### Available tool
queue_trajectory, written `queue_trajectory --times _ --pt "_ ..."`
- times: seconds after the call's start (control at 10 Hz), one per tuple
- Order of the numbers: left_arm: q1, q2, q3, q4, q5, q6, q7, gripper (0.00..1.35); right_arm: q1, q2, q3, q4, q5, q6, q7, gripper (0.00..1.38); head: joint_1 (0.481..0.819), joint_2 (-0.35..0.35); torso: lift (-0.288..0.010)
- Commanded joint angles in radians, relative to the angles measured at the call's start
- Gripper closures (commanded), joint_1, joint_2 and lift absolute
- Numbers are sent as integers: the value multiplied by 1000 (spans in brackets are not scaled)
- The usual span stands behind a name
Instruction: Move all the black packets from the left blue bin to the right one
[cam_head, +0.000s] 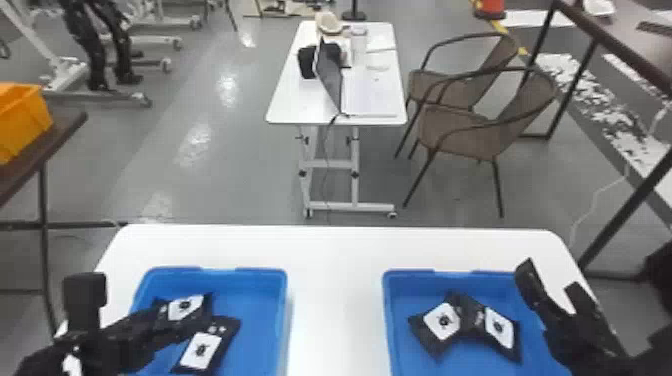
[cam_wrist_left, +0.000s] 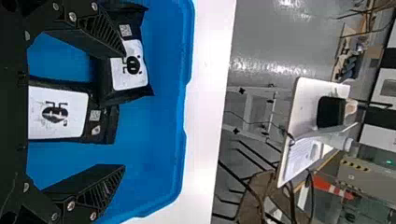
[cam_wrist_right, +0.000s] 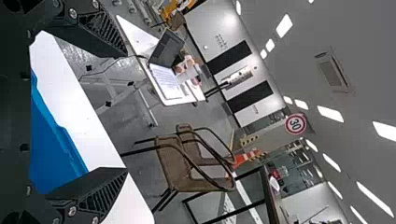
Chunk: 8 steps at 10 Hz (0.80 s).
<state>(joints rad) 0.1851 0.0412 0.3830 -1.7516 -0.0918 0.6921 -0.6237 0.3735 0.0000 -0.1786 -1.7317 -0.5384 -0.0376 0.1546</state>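
Packets (cam_head: 201, 351) of creased black wrap, flat and oblong with white labels, lie two to a bin. In the left blue bin (cam_head: 257, 300), smooth and round-cornered, one packet's end meets the other's side. In the matching right blue bin (cam_head: 410, 290), the pair overlap at one end and splay apart at the other. Under both is a smooth white table (cam_head: 340, 250).

The left gripper (cam_head: 137, 295) is over the left bin, its ribbed black fingers spread wide with nothing clasped; one finger crosses in front of a packet, and I cannot tell whether they touch. The right gripper (cam_head: 549, 277), by the right bin's outer side, is also wide apart and empty.
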Motion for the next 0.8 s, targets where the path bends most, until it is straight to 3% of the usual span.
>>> queue_trajectory --times 0.0,0.1,0.3,0.5,0.7 --pt "-69 31 -7 101 -48 6 -34 193 -2 1 5 9 -9 10 5 148 695 33 0" --pt "-102 51 -32 155 -72 -8 -42 193 -8 1 5 18 -17 18 17 148 695 45 0" --pt "-173 54 -33 256 -149 -20 -44 193 -8 1 4 24 -26 24 26 148 695 57 0" --pt "-256 89 -69 379 -197 -36 -62 193 -8 1 4 31 -37 28 31 148 695 69 0" --pt "-323 92 -79 491 -253 -39 -57 186 -7 1 4 37 -44 30 36 148 695 74 0"
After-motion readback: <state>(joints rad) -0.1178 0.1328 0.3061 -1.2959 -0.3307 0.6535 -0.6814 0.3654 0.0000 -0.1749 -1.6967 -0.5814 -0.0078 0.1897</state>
